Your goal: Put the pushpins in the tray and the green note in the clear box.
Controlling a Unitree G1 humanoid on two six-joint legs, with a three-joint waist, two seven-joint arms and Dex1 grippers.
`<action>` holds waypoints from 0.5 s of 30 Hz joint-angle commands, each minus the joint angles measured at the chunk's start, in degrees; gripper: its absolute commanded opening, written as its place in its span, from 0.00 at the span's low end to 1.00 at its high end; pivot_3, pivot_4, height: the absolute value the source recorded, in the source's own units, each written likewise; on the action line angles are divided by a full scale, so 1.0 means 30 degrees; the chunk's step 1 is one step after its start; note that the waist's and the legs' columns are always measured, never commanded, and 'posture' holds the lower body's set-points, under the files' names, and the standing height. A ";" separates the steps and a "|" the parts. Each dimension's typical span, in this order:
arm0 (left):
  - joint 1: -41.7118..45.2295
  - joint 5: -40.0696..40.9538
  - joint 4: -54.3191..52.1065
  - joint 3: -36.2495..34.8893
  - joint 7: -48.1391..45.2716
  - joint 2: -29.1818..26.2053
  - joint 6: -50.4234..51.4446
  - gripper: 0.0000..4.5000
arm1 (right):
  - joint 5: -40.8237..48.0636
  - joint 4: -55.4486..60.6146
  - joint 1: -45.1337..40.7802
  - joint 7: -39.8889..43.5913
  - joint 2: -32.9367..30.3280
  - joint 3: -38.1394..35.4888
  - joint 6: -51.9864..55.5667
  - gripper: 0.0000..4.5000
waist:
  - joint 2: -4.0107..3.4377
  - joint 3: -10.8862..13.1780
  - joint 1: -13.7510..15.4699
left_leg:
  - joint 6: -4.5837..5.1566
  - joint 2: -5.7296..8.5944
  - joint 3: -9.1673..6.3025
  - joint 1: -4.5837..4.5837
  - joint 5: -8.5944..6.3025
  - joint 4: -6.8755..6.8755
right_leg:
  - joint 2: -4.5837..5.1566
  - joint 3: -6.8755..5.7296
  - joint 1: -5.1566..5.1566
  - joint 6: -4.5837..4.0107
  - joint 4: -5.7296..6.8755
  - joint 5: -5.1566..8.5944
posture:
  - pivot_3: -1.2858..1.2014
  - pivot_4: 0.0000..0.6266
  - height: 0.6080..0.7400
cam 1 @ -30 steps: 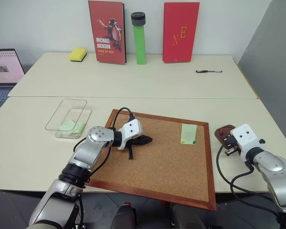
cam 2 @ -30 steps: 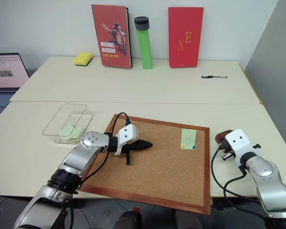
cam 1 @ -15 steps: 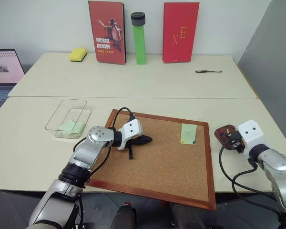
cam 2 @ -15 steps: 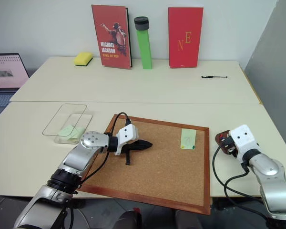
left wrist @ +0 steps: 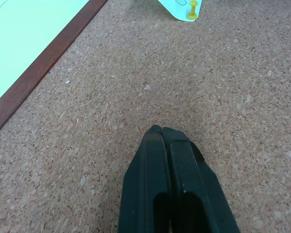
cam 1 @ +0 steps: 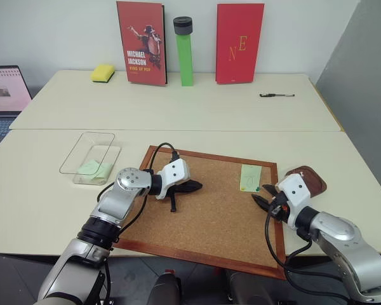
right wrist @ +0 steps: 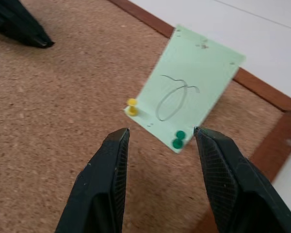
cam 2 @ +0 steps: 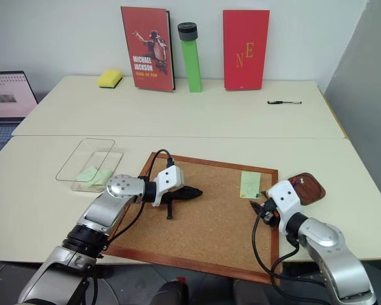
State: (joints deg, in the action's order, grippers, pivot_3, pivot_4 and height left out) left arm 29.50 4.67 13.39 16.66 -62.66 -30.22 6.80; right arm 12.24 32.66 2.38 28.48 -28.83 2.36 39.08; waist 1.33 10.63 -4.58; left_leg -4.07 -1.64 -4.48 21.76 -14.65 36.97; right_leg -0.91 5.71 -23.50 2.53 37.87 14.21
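Observation:
The green note (cam 1: 249, 177) lies on the corkboard (cam 1: 209, 216) near its right edge, held by a green pushpin (right wrist: 178, 140) and a yellow pushpin (right wrist: 132, 107) at its near corners. My right gripper (right wrist: 160, 133) is open just short of the note, with the green pin between its fingers' line and nothing gripped. The brown tray (cam 1: 311, 181) sits to the right of the board with small coloured pins (cam 2: 296, 183) in it. At the left, the clear box (cam 1: 89, 157) holds a pale green slip. My left gripper (cam 1: 193, 186) is shut and empty over the middle of the board.
Two red books (cam 1: 141, 42), a tall green tube (cam 1: 185, 51) and a yellow sponge (cam 1: 102, 72) stand along the back wall. A pen (cam 1: 277, 95) lies at the back right. A laptop (cam 1: 3, 95) is at the far left.
My right gripper has swung left from over the tray to the board's right edge, facing the note, and its fingers have opened. The tray now shows. The left arm has not moved.

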 commanded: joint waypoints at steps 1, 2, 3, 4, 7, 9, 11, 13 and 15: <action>-0.0225 -0.0879 0.0706 0.0347 0.0083 -0.0372 0.0236 0.00 | -0.0387 -0.0514 -0.0836 -0.0213 0.0052 0.0208 -0.0650 0.50 | -0.0001 0.0000 -0.0002 | 0.0000 0.0000 0.0000 0.0000 0.0000 0.0000 | 0.0000 -0.0002 0.0000 0.0000 0.0000 0.0000 | 0.52 0.24 1.00; -0.0242 -0.0874 0.0692 0.0327 0.0090 -0.0387 0.0235 0.00 | -0.0435 -0.0638 -0.0932 -0.0254 0.0050 0.0215 -0.0707 0.50 | 0.0000 0.0000 -0.0003 | 0.0000 0.0000 0.0000 0.0000 0.0000 -0.0001 | 0.0000 -0.0002 -0.0001 0.0000 0.0002 0.0000 | 0.52 0.24 1.00; -0.0271 -0.0868 0.0669 0.0308 0.0090 -0.0414 0.0229 0.00 | -0.0479 -0.0712 -0.0983 -0.0295 0.0040 0.0213 -0.0750 0.50 | 0.0000 0.0000 -0.0004 | 0.0000 0.0000 -0.0002 -0.0001 0.0000 0.0000 | 0.0000 -0.0006 0.0000 0.0000 0.0004 0.0000 | 0.52 0.24 1.00; -0.0299 -0.0861 0.0652 0.0289 0.0087 -0.0442 0.0231 0.00 | -0.0508 -0.0767 -0.1009 -0.0300 0.0015 0.0202 -0.0800 0.50 | 0.0000 0.0000 -0.0005 | 0.0001 0.0000 -0.0004 -0.0001 0.0000 -0.0001 | 0.0000 -0.0006 -0.0001 0.0000 0.0006 0.0000 | 0.52 0.24 1.00; -0.0365 -0.0854 0.0612 0.0247 0.0092 -0.0504 0.0235 0.00 | -0.0560 -0.0828 -0.0985 -0.0309 -0.0011 0.0140 -0.0943 0.50 | 0.0000 0.0000 -0.0005 | 0.0000 0.0000 -0.0004 0.0000 0.0000 -0.0001 | -0.0001 -0.0006 -0.0001 0.0000 0.0005 0.0000 | 0.52 0.24 1.00; -0.0386 -0.0858 0.0593 0.0233 0.0104 -0.0523 0.0237 0.00 | -0.0647 -0.0893 -0.0889 -0.0353 -0.0056 0.0085 -0.0945 0.50 | 0.0000 0.0000 -0.0005 | 0.0000 0.0000 -0.0003 0.0001 0.0000 -0.0001 | -0.0001 -0.0003 0.0000 0.0000 0.0004 0.0000 | 0.52 0.24 1.00; -0.0392 -0.0861 0.0586 0.0232 0.0114 -0.0526 0.0226 0.00 | -0.0656 -0.0972 -0.0818 -0.0351 -0.0052 0.0026 -0.0977 0.50 | 0.0000 0.0000 -0.0006 | 0.0000 0.0000 -0.0003 0.0000 0.0000 -0.0001 | 0.0000 -0.0005 -0.0001 0.0001 0.0004 0.0000 | 0.52 0.24 1.00; -0.0361 -0.0864 0.0632 0.0240 0.0116 -0.0509 0.0200 0.00 | -0.0609 -0.1017 -0.0843 -0.0340 -0.0012 0.0010 -0.0998 0.50 | 0.0000 0.0000 -0.0009 | 0.0000 -0.0001 -0.0004 -0.0001 0.0000 -0.0001 | -0.0001 -0.0005 -0.0001 0.0000 0.0005 0.0000 | 0.52 0.24 1.00; -0.0308 -0.0877 0.0711 0.0250 0.0124 -0.0483 0.0155 0.00 | -0.0573 -0.1054 -0.0903 -0.0342 0.0027 0.0009 -0.0996 0.46 | 0.0000 0.0000 -0.0012 | 0.0001 -0.0001 -0.0003 -0.0001 0.0000 -0.0001 | 0.0000 -0.0004 -0.0001 0.0000 0.0005 0.0000 | 0.52 0.24 1.00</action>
State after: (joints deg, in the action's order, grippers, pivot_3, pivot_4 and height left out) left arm 29.53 4.65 13.42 16.66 -62.68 -30.31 6.72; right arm 10.27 28.81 0.04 27.47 -28.75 3.40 37.31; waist 1.32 10.63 -4.61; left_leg -4.07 -1.64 -4.49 21.76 -14.65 36.96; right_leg -0.91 5.70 -23.50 2.54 37.89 14.20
